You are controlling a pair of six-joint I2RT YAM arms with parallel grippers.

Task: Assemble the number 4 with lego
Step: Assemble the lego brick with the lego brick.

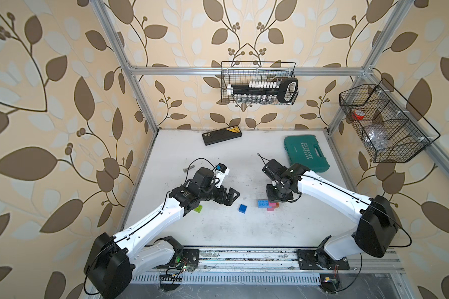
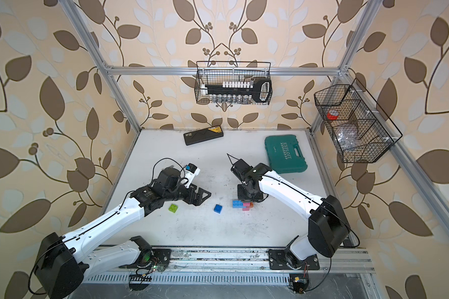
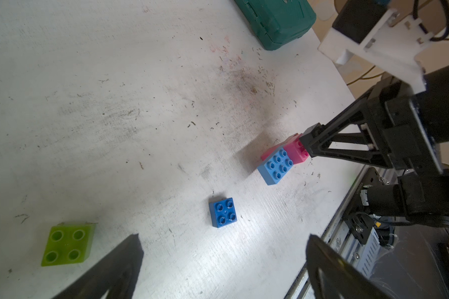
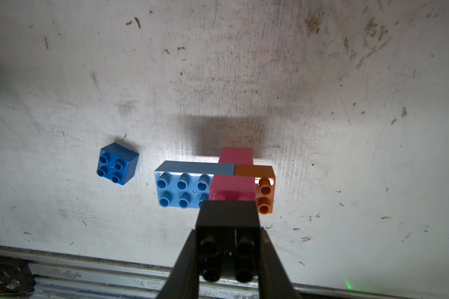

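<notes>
Jaws of the right gripper [image 4: 228, 230] are clamped on a black brick [image 4: 228, 214]. Only the right wrist view shows this grip; in both top views the gripper body covers that brick. The black brick sits against a pink brick [image 4: 232, 189] of the unfinished number 4 [image 1: 266, 204], which stands upright on the table [image 1: 218, 233].

The same wrist view shows a light blue brick [image 4: 182, 186] and an orange brick [image 4: 266, 192] end to end, with a second pink brick [image 4: 236, 155] under them. From above, the light blue end points to 9 o'clock, and the orange end at 3 o'clock barely shows.

A dark blue brick [image 1: 242, 208] lies loose at 9 o'clock from the figure, apart from it. Farther along at 9 o'clock lies a lime green brick [image 2: 173, 208]. It is whole in a top view and half hidden under the left arm in a top view [image 1: 198, 208].

The left gripper [image 1: 231, 198] hangs at 10 o'clock from the dark blue brick, jaws spread wide, holding nothing.

A teal tool case [image 1: 306, 152] lies at 1 o'clock from the right gripper, and a flat black box [image 1: 222, 135] at 11 o'clock.
</notes>
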